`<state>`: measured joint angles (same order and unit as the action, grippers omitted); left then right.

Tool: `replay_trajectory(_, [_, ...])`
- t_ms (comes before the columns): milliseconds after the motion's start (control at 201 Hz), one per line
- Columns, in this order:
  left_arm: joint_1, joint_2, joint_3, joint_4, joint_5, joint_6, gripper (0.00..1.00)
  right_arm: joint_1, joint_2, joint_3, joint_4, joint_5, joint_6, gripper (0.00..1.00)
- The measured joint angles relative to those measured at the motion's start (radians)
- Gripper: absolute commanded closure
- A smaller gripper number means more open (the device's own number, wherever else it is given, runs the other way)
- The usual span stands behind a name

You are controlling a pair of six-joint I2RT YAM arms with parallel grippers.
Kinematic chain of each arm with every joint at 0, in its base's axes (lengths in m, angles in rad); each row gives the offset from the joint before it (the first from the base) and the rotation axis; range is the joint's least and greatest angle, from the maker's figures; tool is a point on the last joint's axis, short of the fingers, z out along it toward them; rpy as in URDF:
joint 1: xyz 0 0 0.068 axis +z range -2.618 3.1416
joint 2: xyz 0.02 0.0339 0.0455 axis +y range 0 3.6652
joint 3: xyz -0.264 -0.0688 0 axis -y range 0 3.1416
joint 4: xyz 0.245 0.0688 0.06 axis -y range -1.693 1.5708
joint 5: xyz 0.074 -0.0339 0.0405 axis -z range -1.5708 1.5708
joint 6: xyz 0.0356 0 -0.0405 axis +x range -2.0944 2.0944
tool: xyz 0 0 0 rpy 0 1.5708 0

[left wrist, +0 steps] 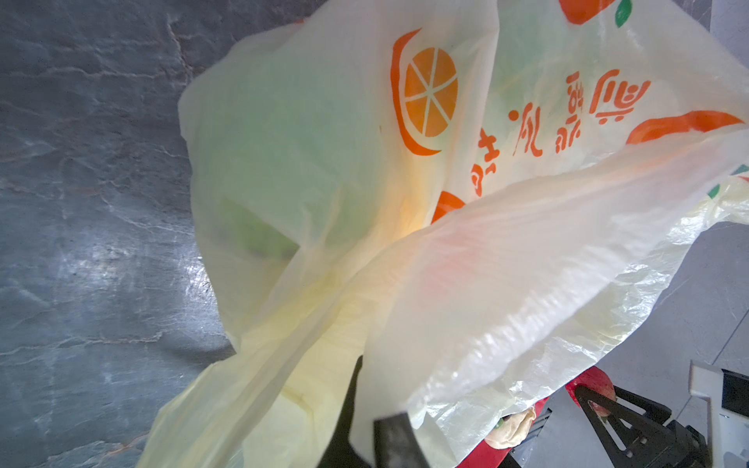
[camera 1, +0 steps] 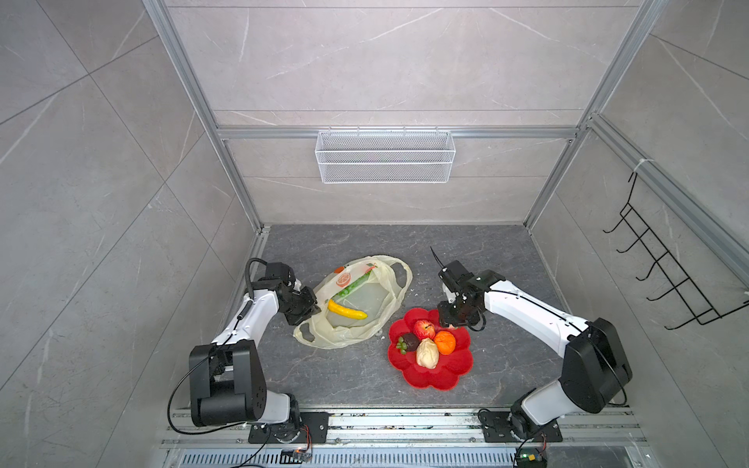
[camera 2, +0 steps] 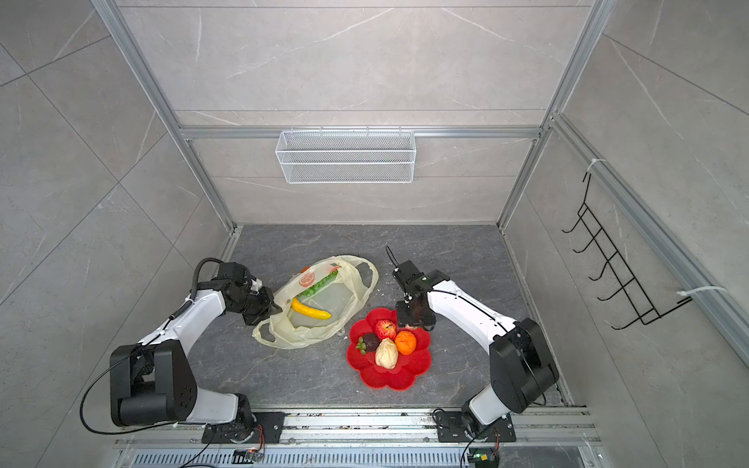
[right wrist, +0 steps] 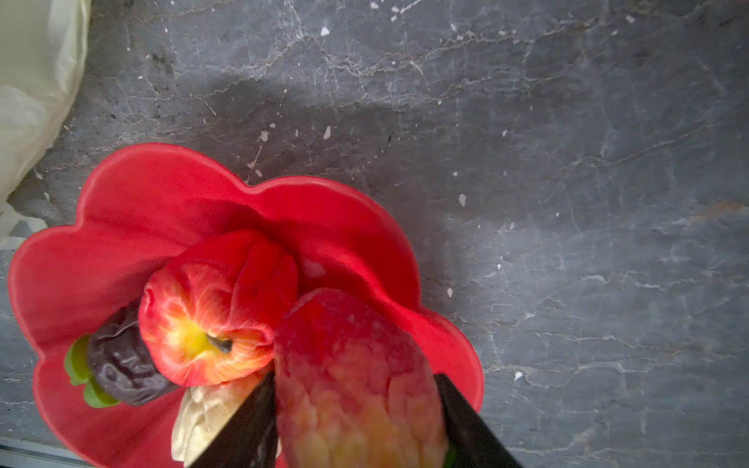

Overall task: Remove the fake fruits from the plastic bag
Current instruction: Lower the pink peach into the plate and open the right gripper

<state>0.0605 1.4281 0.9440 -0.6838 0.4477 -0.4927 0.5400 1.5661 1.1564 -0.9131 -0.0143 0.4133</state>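
Pale-yellow plastic bag point(camera 1: 356, 333) pinched at its edge by left gripper point(camera 1: 313, 311), banana point(camera 1: 346, 310) and long green vegetable point(camera 1: 352, 287) seen inside | strawberry point(right wrist: 348, 344) held by right gripper point(right wrist: 354, 383) above plate point(camera 1: 454, 375) rim | open counter point(camera 1: 478, 251) beyond plate.

On plastic bag point(left wrist: 506, 283): orange printed characters point(left wrist: 567, 121), possibly Chinese, seen upside down; unreadable.

A red flower plate point(camera 1: 448, 377) lies at 5 o'clock. A mesh basket point(camera 1: 385, 162) hangs at 12 o'clock, a hook rack point(camera 1: 664, 259) at 3.
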Motion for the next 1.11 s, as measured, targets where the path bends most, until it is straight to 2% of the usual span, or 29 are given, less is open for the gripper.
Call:
replay_trajectory(428, [0.0,0.0,0.0,0.0,0.0,0.0,0.95,0.0,0.07,0.033,0.001,0.003,-0.007,0.41])
replay_trajectory(762, [0.0,0.0,0.0,0.0,0.0,0.0,0.95,0.0,0.09,0.039,0.001,0.014,-0.015,0.34])
replay_trajectory(1105, [0.0,0.0,0.0,0.0,0.0,0.0,0.95,0.0,0.084,0.042,-0.002,0.027,-0.015,0.36])
